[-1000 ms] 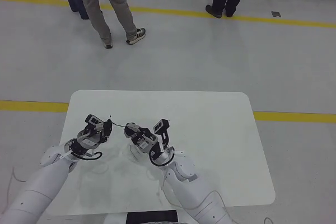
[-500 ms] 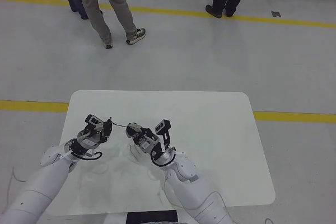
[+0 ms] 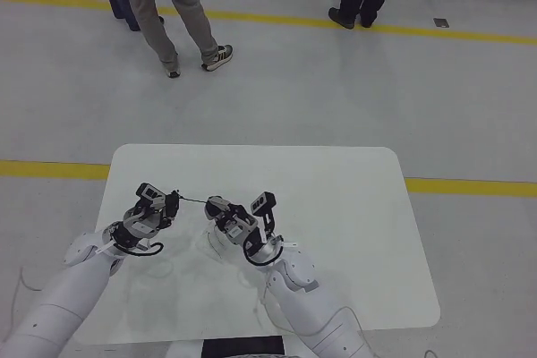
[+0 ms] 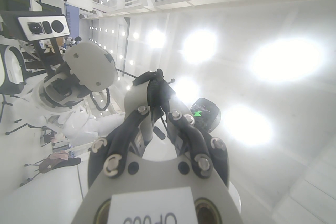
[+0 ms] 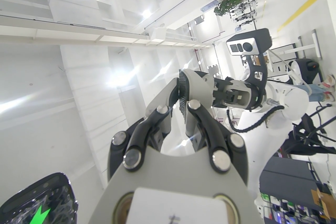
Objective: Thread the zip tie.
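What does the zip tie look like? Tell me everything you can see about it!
The zip tie is a very thin, dark strip, probably plastic. It stretches nearly straight above the white table, between the two tools: the left tool is shut on one end, the right tool on the other. Nothing else touches it. Its head and teeth are too small to see.

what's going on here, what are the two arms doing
The robot holds a thin black zip tie over the white table, stretched between its two hands. The left hand is shut on one end; the right hand is shut and seems to pinch the other. The tie looks straight, already threaded.
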